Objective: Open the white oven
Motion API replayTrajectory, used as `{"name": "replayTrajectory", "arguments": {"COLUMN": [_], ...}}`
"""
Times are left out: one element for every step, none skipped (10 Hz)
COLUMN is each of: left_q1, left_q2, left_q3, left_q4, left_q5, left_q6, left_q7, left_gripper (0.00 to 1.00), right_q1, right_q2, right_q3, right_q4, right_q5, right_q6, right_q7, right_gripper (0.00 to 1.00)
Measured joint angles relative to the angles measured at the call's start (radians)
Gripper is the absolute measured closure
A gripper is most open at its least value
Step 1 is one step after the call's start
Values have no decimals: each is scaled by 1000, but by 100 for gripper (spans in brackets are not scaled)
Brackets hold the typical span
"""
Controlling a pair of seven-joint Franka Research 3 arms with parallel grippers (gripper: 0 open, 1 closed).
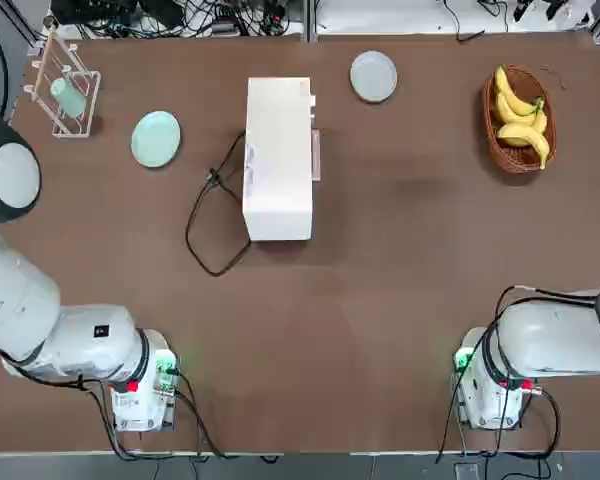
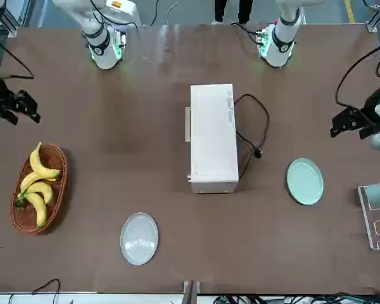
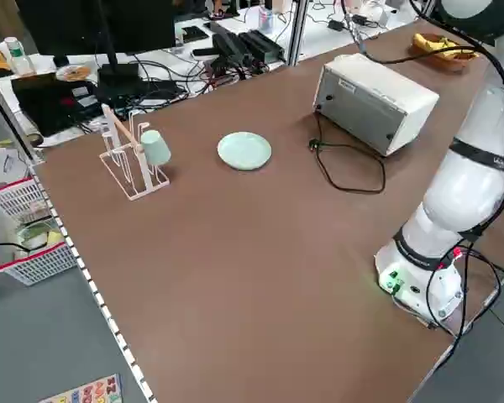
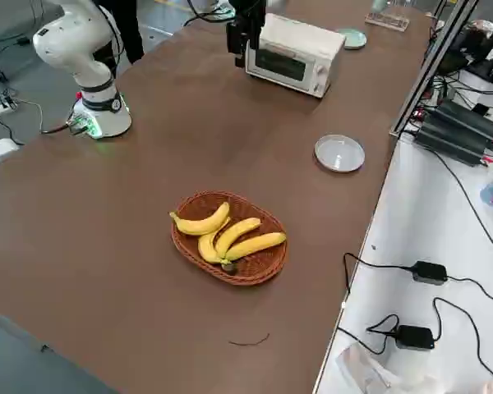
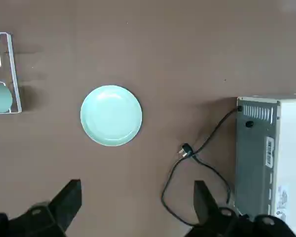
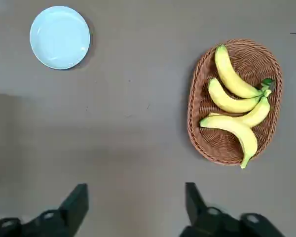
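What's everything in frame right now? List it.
white oven: 1, white, middle of the table, door shut and facing the robot's right
power cord: 1, black, trailing from the oven's back on the robot's left, unplugged
green plate: 1, pale green, left of the oven
blue plate: 1, pale blue, far side, right of the oven
basket: 1, brown wicker, far right
bananas: 1 bunch, yellow, in the basket
rack: 1, white wire, far left, holding a pale green cup
table: 1, brown
left gripper: 1, black, open, raised above the table by the green plate
right gripper: 1, black, open, raised above the table near the basket
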Motion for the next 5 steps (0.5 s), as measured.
{"name": "replayTrajectory", "arguments": {"left_q1": [0,0,0,0,-1], "left_q2": [0,-2,-3,-3,-3], "left_q3": [0,0,0,0,-1], "left_q4": [0,0,0,0,0], "left_q5": [0,0,0,0,0], "left_q6": [0,-1,-2,-3,-4], "left_q7": [0,0,0,0,0], "left_gripper": [0,0,0,0,0], "right_q1": [-2,-2,-2,4,18], "right_q2": [0,0,0,1,3], "right_q3": [-3,-4,-3,0,4], "right_q4": [0,0,-4,-21,-46], "right_q5": [3,4,8,15,41], "right_q6": [0,-1,-4,-5,-7], "right_q7": [0,0,0,-1,-1], "right_gripper": [9,4,9,26,41]}}
